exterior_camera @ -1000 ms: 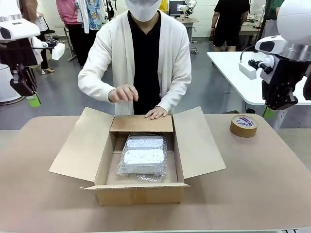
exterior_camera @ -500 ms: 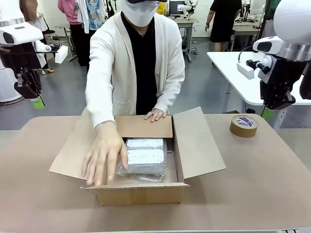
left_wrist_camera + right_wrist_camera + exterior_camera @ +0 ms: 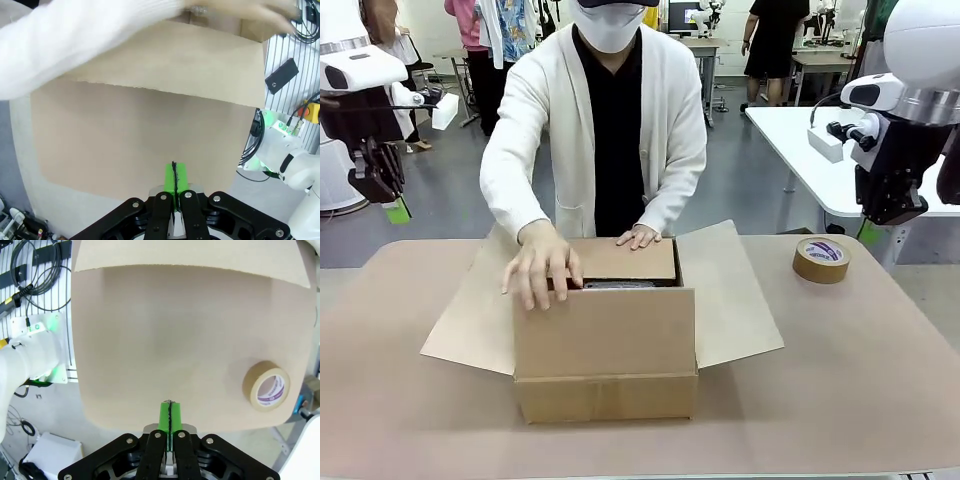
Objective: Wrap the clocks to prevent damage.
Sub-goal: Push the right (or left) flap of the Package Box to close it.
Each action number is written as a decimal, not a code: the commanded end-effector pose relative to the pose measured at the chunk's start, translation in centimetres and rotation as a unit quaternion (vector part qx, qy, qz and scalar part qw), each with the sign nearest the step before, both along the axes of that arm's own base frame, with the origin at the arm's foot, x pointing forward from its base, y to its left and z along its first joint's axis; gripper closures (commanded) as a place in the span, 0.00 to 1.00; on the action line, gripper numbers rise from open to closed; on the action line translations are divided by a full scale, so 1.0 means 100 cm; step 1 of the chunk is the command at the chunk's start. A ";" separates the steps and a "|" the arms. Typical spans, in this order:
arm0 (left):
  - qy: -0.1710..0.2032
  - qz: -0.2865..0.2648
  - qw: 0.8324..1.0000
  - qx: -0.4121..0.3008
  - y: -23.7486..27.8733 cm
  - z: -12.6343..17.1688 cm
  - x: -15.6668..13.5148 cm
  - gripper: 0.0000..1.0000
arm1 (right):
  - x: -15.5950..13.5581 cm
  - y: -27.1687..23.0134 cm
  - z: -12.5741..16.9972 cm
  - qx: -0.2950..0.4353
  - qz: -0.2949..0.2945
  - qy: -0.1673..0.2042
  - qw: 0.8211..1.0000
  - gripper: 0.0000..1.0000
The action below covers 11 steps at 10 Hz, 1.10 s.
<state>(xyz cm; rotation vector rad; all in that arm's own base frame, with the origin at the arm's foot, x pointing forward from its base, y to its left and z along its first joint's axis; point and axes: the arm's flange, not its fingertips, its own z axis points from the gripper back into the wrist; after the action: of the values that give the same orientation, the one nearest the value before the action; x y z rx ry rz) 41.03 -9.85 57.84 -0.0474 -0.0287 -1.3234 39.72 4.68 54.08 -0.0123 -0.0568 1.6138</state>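
Observation:
The clocks are hidden inside the brown cardboard box [image 3: 605, 350] at the table's middle. A person's hand [image 3: 542, 265] holds the box's near flap upright, and the other hand [image 3: 642, 236] rests on the far flap. My left gripper [image 3: 392, 208] hangs shut and empty high at the left, well clear of the box. In the left wrist view my left gripper [image 3: 173, 172] has its green pads pressed together above the table, with the box's side flap [image 3: 175, 65] and a white sleeve [image 3: 75, 35] beyond. My right gripper [image 3: 869, 231] [image 3: 170, 412] hangs shut and empty high at the right.
A brown tape roll [image 3: 822, 259] [image 3: 266, 386] lies on the table right of the box. The box's side flaps [image 3: 730, 295] spread out flat to both sides. A white table [image 3: 820, 160] stands behind at the right.
The person's hand reached over the box, then lifted the near flap upright, covering the wrapped bundle that lay in view inside. Both arms stayed where they were.

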 end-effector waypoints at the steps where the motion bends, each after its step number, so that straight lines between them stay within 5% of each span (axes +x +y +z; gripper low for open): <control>1: 0.004 0.002 1.000 0.003 0.001 0.003 0.000 1.00 | -0.002 -0.001 -0.003 -0.001 0.001 0.001 1.000 0.99; 10: 0.004 0.002 1.000 0.003 0.001 0.003 0.000 1.00 | 0.000 0.000 0.000 0.000 0.000 0.000 1.000 0.99; 11: 0.004 0.002 1.000 0.003 0.001 0.003 0.000 1.00 | 0.009 -0.005 -0.011 0.032 0.085 0.014 0.996 0.99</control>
<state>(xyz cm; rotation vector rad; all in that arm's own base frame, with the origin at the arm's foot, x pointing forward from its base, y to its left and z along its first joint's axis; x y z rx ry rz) 41.03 -9.85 57.85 -0.0475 -0.0284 -1.3234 39.83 4.72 53.83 0.0043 -0.0631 1.6649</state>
